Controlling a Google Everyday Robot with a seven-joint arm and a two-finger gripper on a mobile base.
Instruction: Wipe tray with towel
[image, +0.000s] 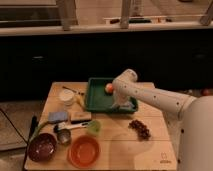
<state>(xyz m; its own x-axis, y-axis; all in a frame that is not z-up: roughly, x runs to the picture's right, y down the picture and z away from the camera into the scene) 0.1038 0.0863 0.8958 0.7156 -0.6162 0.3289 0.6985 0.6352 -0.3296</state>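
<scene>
A light wooden worktop (115, 145) holds a dark green rectangular plastic tray (96, 99) at the middle of its far edge. A white robot arm (155, 97) reaches in from the right edge, and its hand (121, 102) points down into the tray's right half. The hand is over the tray floor by the near wall. Whether the hand is clenched or released cannot be told. 1 small orange round object (109, 88) sits in the tray beside the arm. Near the left edge are a white round cup (66, 96), a blue sponge (58, 116) and a tan rectangular block (80, 116). At the near left corner stand a dark maroon bowl (41, 147) and an orange bowl (84, 151). A cluster of dark reddish pieces (140, 129) lies toward the right edge.
</scene>
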